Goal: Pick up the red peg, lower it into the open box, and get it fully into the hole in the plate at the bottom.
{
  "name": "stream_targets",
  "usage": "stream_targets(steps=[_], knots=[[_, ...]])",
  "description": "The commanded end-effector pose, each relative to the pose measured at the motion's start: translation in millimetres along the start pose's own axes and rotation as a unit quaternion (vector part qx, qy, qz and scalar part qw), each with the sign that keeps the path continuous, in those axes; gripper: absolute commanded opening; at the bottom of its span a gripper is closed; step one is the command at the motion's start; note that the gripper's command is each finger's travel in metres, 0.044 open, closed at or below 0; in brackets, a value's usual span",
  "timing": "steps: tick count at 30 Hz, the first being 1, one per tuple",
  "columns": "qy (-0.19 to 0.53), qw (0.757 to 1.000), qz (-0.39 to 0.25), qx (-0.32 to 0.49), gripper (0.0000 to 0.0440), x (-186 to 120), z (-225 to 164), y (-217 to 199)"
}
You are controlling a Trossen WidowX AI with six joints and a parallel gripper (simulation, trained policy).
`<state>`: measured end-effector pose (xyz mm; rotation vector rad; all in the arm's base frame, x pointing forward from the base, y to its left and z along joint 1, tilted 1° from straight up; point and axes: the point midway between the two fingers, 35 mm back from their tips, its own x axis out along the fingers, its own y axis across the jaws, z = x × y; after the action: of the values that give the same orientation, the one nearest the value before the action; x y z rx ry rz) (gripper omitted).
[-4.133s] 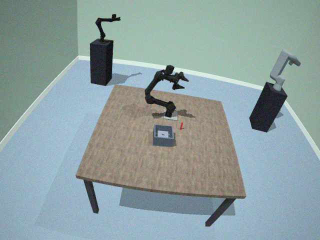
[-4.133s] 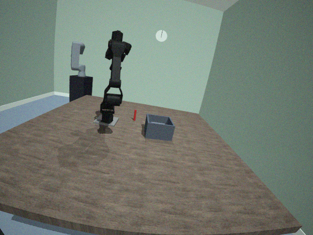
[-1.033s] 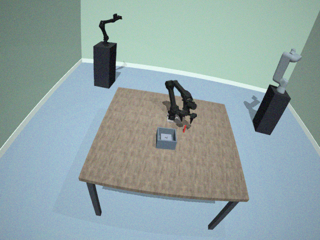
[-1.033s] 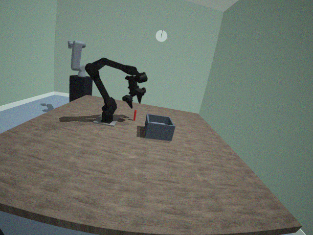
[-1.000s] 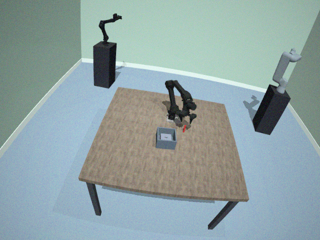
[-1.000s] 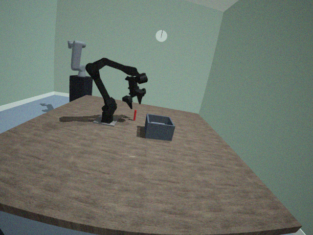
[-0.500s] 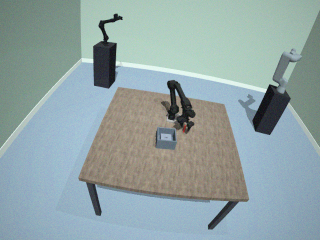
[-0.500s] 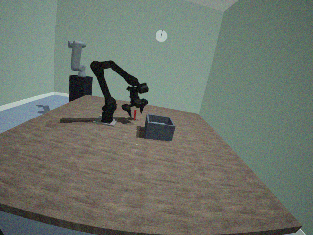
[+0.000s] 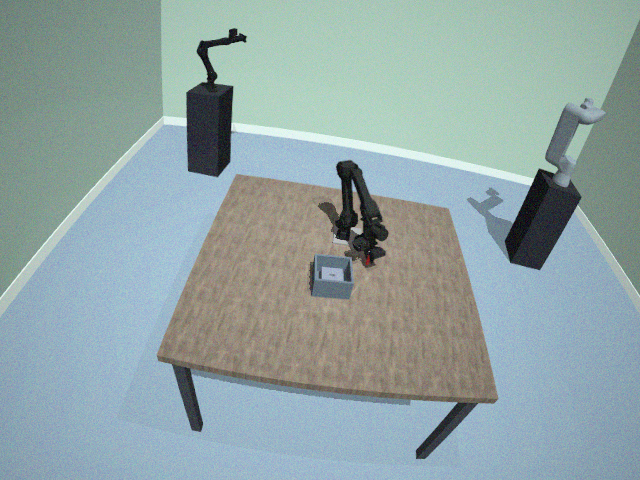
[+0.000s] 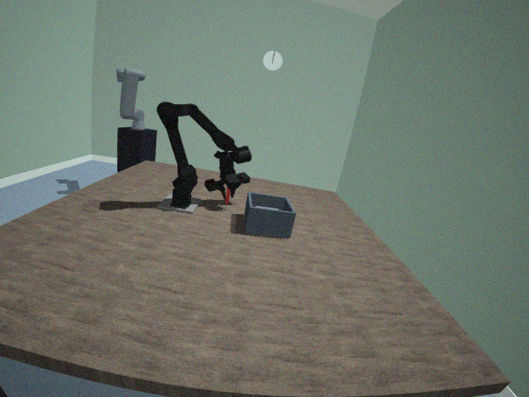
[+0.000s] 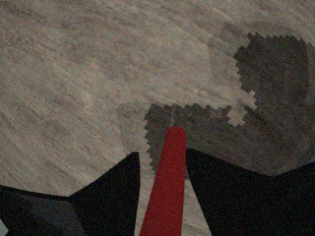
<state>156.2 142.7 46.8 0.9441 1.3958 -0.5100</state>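
Picking up is the step in hand: the tool (image 9: 368, 258) (image 10: 228, 197) (image 11: 163, 153) stands partly open around the red peg (image 9: 368, 260) (image 10: 227, 196) (image 11: 169, 182), a gap showing on one side—no firm hold yet, I judge. The peg is near upright at the desk (image 9: 310, 335) (image 10: 256, 308) (image 11: 59, 74); next, close and lift, then carry it to the open box (image 9: 331, 289) (image 10: 269, 224) and its holed plate (image 9: 326, 271) (image 10: 268, 208).

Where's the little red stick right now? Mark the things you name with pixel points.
In the exterior view, the red peg (image 9: 368, 259) (image 10: 227, 196) (image 11: 169, 182) is left of the open box (image 9: 331, 289) (image 10: 269, 224), below the black arm's gripper (image 9: 368, 254) (image 10: 228, 193) (image 11: 163, 153); the wrist view shows it between the fingers.
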Motion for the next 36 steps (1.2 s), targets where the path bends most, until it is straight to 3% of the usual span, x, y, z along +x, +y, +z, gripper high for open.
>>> stream_targets(steps=[1,3,21,36], knots=[[0.013,1.000,-0.005,0.012,0.0042,1.2,-0.1,-0.1],[0.017,1.000,-0.008,0.016,0.0000,1.2,0.9,0.3],[-0.063,0.995,0.054,-0.049,0.0006,-61.8,33.0,40.9],[-0.138,0.987,0.077,-0.029,0.0000,-113.1,91.2,69.0]])
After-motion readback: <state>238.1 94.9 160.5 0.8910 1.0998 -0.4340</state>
